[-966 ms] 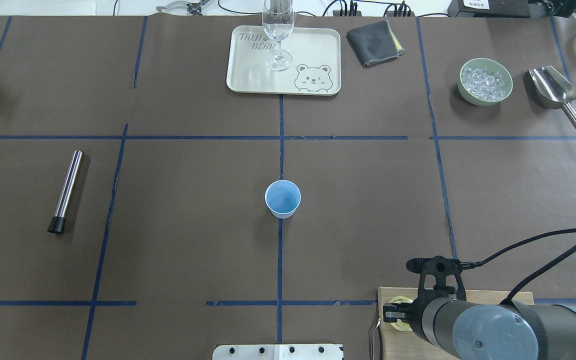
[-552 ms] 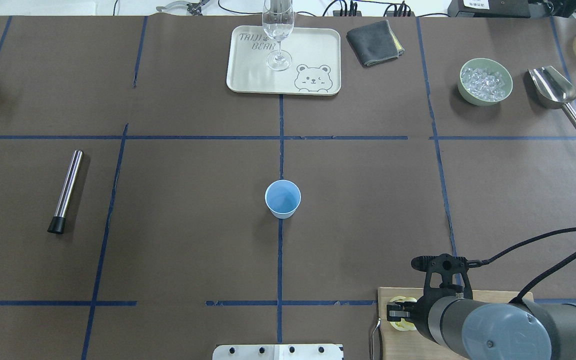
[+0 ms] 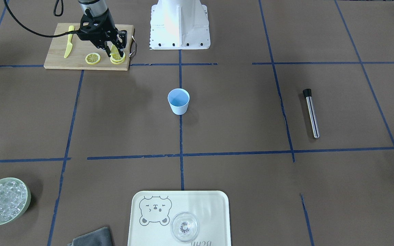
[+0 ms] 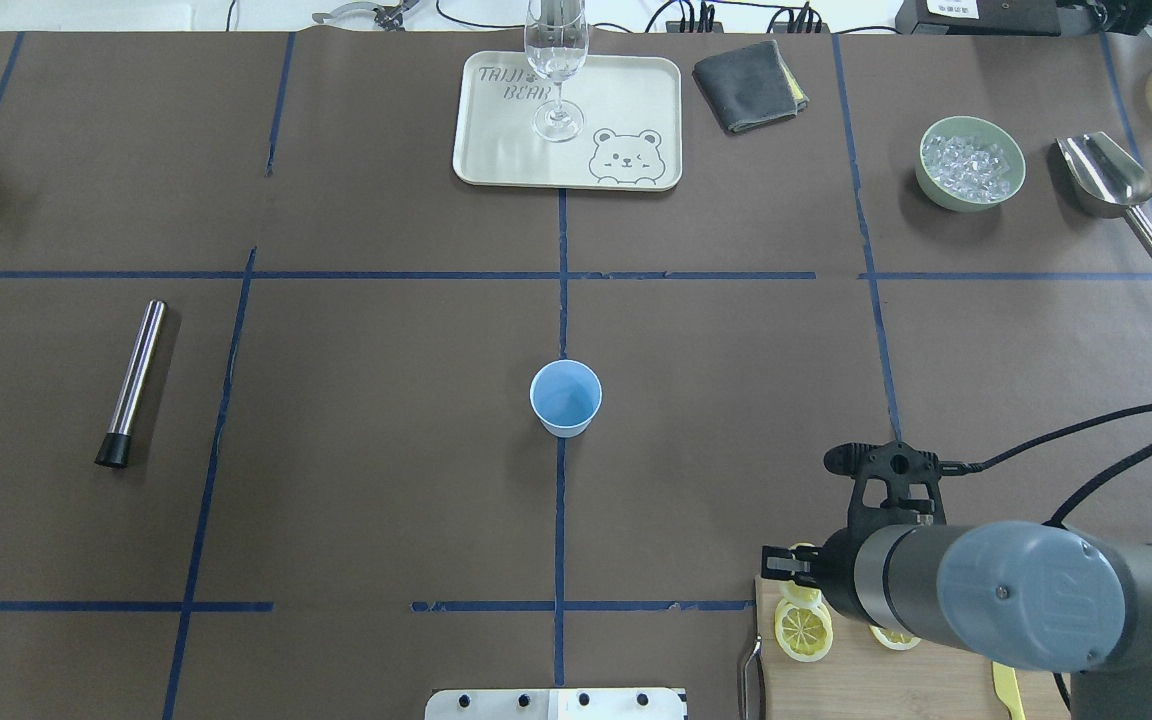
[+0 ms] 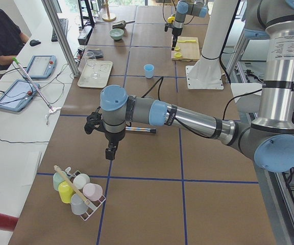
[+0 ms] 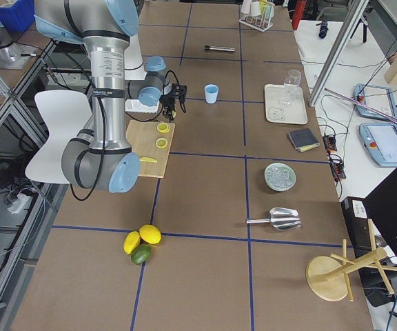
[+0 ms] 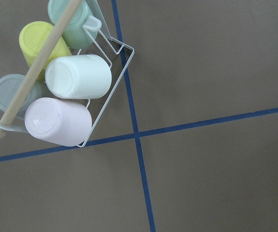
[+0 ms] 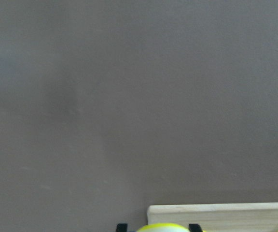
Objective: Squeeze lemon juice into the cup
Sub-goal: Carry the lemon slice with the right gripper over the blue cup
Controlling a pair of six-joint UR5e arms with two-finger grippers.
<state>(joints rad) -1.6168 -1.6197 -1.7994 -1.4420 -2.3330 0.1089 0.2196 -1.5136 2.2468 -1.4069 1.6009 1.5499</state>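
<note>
Lemon slice (image 8: 158, 227): held on edge in the right gripper (image 3: 115, 53), jaws narrow and closed on the rind. It hangs just above the near corner of the cutting board (image 3: 57, 59), directly over another slice lying flat. One more loose slice (image 3: 92, 58) and a yellow knife (image 3: 68, 46) lie on the same board.

Cup (image 4: 565, 397): upright and open, at the table's middle on the blue tape line, well apart from the board.

Left gripper (image 5: 109, 151): hangs over the far end of the table, away from all this. Cannot tell how its jaws stand.

Likely trouble, as judged from here:
- Thin hold. Only the rim of the slice shows between the fingers in the wrist view. A wet rind could slide out on the long carry to the cup.
- Early juice. If the jaws tighten before they are over the cup, the drops land on the brown paper.
- Folding. A thin slice squeezed across its width may buckle and pop free rather than give juice.
- Light cup. It looks small and easy to tip, so a low or off-centre approach could nudge it over.
- Sticking. The slice beneath may cling and ride up, then drop partway.
</note>
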